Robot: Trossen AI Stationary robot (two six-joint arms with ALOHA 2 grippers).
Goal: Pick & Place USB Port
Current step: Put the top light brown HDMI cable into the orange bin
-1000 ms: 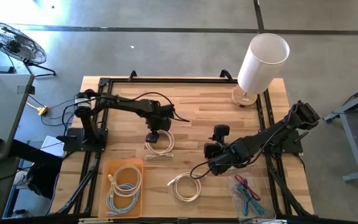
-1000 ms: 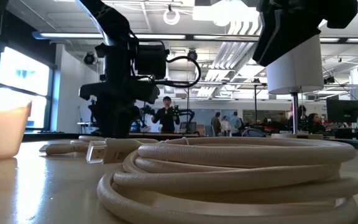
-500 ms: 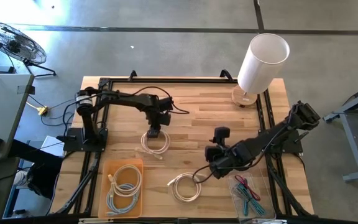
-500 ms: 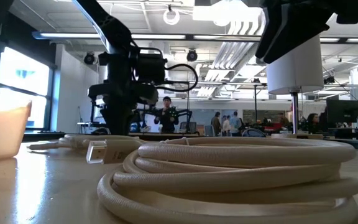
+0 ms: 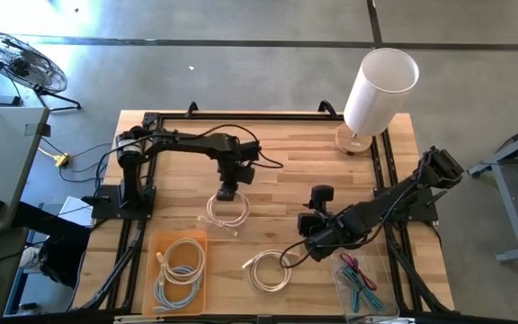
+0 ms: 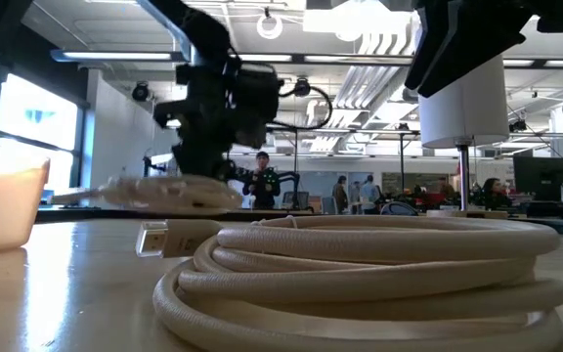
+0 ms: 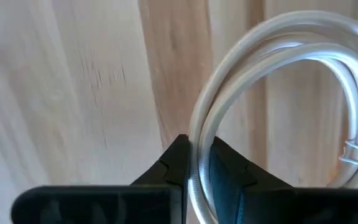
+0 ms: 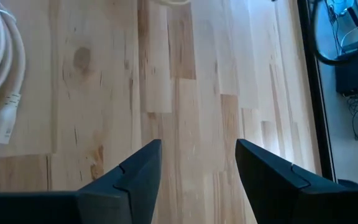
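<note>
My left gripper [image 5: 227, 193] is shut on a white coiled USB cable [image 5: 226, 210] at the middle left of the wooden table [image 5: 286, 157]. In the low view this coil [image 6: 154, 192] hangs above the tabletop. A second white coil [image 5: 268, 271] lies flat on the table near the front edge. It fills the low view's foreground [image 6: 379, 274], with its plug [image 6: 164, 238] pointing left. My right gripper [image 5: 302, 246] hovers open just right of that coil, with only bare wood between its fingers [image 8: 138, 171]. My left gripper pinches several strands at the coil's far rim [image 7: 199, 163] between its two fingers. The fingers come steeply from above and lie across the strands. The coil hangs below the fingers, roughly level and off the table.
An orange tray [image 5: 155, 241] at the front left holds more coiled cables. A clear tray [image 5: 342, 290] with coloured clips stands at the front right. A white cylindrical lamp [image 5: 378, 90] stands at the far right corner. Bare wood lies between the arms.
My left gripper has taken hold of the coil's far rim and risen, drifting slightly toward the table's right edge. The coil, flat on the table a second ago, is now lifted off it. My right arm has kept still.
</note>
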